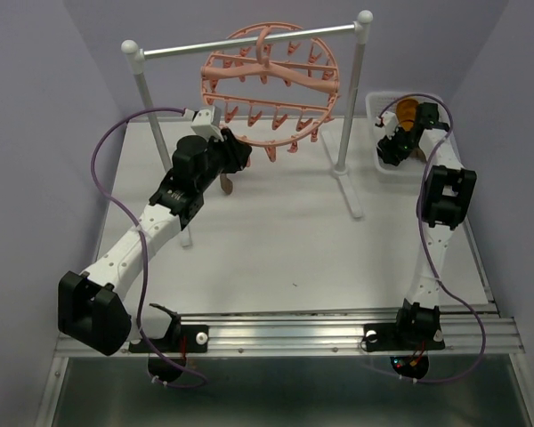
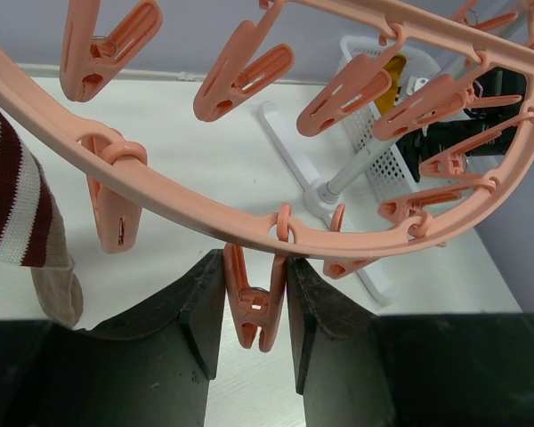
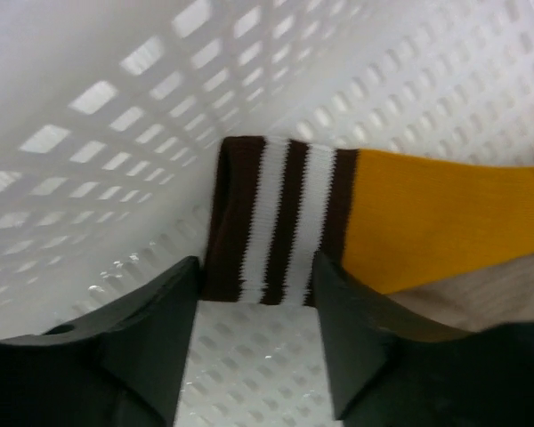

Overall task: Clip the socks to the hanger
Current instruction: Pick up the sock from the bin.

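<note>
about halfway, by the look of it. already up at the left side of the round salmon-pink plastic hanger ring (image 1: 269, 84): one brown fabric sock (image 2: 13, 191) with a dark-and-white striped cuff, dangling beside the rim, though impossible to tell which clip holds it. closed between the fingers of the left gripper (image 2: 254, 267), touched on both sides: a small salmon-pink plastic clip (image 2: 254, 311) hanging off the ring's near edge, seemingly readied for the next piece. left to do: lifting and pinning the mustard-orange sock (image 3: 418, 218) with its brown-and-white striped cuff, lying in the white perforated plastic basket (image 3: 116, 98) at the far right of the white table (image 1: 276, 240). straddling that cuff with fingers spread, gripping nothing: the right gripper (image 3: 256, 262). hooked over a white-posted metal rail (image 1: 187, 46), the ring itself, with most clips bare.
</note>
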Action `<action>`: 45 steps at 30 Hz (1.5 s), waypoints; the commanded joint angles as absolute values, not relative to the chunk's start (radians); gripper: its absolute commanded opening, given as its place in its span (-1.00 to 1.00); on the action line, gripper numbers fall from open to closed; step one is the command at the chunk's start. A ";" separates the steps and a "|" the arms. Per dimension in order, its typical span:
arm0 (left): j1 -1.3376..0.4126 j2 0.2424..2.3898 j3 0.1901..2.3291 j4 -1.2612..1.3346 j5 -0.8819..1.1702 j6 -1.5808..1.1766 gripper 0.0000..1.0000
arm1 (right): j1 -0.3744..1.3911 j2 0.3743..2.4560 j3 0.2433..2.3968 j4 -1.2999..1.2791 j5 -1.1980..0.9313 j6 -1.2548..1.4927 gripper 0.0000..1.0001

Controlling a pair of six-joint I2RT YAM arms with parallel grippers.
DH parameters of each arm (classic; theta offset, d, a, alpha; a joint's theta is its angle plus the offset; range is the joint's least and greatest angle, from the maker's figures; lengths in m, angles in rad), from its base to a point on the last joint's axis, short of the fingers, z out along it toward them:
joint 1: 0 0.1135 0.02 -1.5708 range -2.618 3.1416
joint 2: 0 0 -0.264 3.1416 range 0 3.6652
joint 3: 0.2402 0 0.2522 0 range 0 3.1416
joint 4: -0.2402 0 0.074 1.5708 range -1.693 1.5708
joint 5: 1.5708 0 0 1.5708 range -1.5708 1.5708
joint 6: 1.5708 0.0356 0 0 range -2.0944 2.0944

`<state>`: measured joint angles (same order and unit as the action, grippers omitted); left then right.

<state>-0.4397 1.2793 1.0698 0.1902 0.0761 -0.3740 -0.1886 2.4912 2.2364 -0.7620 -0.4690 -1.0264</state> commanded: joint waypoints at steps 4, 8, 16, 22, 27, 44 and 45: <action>-0.445 1.253 1.132 0.258 0.060 -0.350 -1.00 | -0.187 2.545 2.267 -0.804 -0.483 -1.002 -0.52; -0.446 1.247 1.132 0.252 0.054 -0.351 -1.00 | -0.187 2.513 2.267 -0.821 -0.511 -0.964 -0.73; -0.445 1.229 1.124 0.255 0.052 -0.359 -1.00 | -0.187 2.286 2.162 -0.521 -0.482 -0.570 -0.99; -0.446 1.213 1.117 0.264 0.054 -0.374 -1.00 | -0.187 2.096 1.984 -0.356 -0.405 -0.329 -0.99; -0.446 1.213 1.121 0.256 0.055 -0.376 -1.00 | -0.187 1.988 1.907 -0.336 -0.342 -0.236 -0.99; -0.446 1.204 1.112 0.265 0.040 -0.413 -1.00 | 0.081 1.660 1.916 -0.736 -0.719 -0.219 -0.97; -0.446 1.203 1.109 0.267 0.038 -0.414 -1.00 | 0.093 1.651 1.892 -0.736 -0.751 -0.213 -0.97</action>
